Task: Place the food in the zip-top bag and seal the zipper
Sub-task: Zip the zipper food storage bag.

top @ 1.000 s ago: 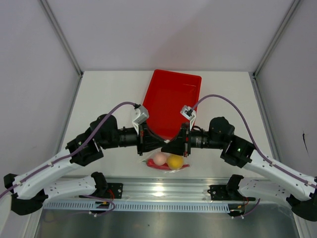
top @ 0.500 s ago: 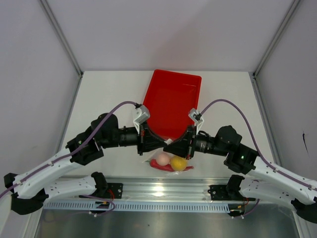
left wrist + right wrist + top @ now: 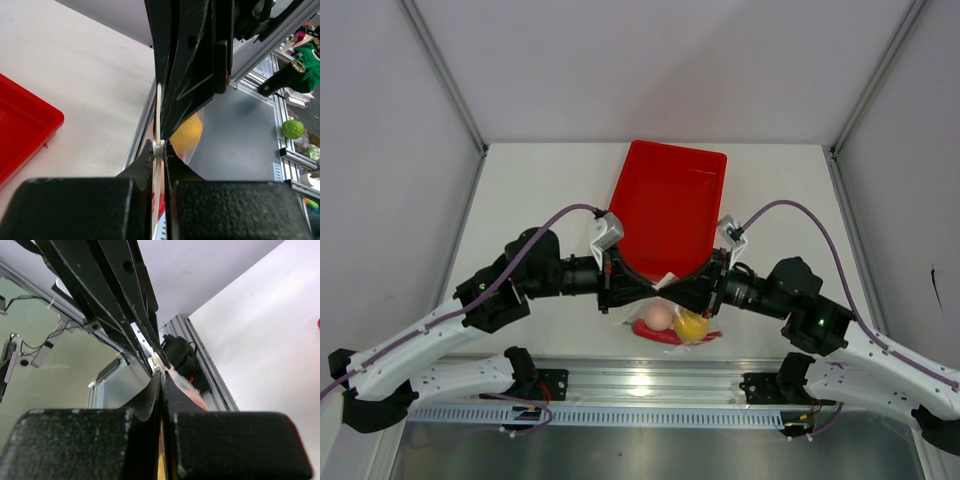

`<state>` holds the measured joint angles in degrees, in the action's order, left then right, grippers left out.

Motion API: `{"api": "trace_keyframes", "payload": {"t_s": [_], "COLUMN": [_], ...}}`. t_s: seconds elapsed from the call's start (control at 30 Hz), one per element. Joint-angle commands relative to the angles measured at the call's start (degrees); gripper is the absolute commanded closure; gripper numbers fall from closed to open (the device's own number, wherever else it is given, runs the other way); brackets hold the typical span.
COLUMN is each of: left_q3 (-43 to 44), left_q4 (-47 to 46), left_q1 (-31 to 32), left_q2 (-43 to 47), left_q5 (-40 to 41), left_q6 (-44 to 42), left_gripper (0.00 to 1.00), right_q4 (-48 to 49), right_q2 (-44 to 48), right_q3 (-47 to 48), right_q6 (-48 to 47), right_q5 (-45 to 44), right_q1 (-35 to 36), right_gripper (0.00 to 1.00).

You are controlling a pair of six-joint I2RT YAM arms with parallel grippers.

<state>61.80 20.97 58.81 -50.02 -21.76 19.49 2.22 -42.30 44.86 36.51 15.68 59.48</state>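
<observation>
The zip-top bag point(image 3: 708, 328) hangs between my two grippers above the table's near edge. Inside it are the yellow fruit point(image 3: 688, 324), the pale pinkish ball point(image 3: 659, 316) and the red chili pepper point(image 3: 655, 335). My left gripper point(image 3: 648, 290) is shut on the bag's white zipper strip point(image 3: 159, 145). My right gripper point(image 3: 673, 292) is shut on the same top edge, right beside the left one. The yellow fruit point(image 3: 187, 134) shows through the plastic in the left wrist view. A reddish part of the bag's contents point(image 3: 194, 394) shows in the right wrist view.
A large red tray point(image 3: 667, 205) lies on the white table behind the grippers; it also shows in the left wrist view point(image 3: 20, 130). An aluminium rail point(image 3: 640, 380) runs along the near edge under the bag. White walls enclose the table on both sides.
My right arm has drawn back to the right, its gripper pulling the bag's top edge right with it. The bag and the food have shifted slightly right. The left arm has hardly moved.
</observation>
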Motion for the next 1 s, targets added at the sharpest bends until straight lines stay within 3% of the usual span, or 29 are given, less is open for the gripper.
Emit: {"api": "trace_keyframes", "payload": {"t_s": [0.0, 0.97], "left_q3": [-0.98, -6.60], "left_q4": [5.65, 13.30], "left_q1": [-0.01, -0.01], "left_q2": [1.33, 8.01], "left_q5": [-1.62, -0.39], "left_q6": [-0.24, 1.08], "left_gripper": [0.99, 0.99], "right_q4": [4.46, -7.49], "right_q2": [3.28, 8.82], "right_q3": [0.75, 2.77], "right_q6": [1.01, -0.48], "right_q5": [-4.34, -18.40], "right_q1": [-2.17, -6.66], "right_gripper": [1.00, 1.00]}}
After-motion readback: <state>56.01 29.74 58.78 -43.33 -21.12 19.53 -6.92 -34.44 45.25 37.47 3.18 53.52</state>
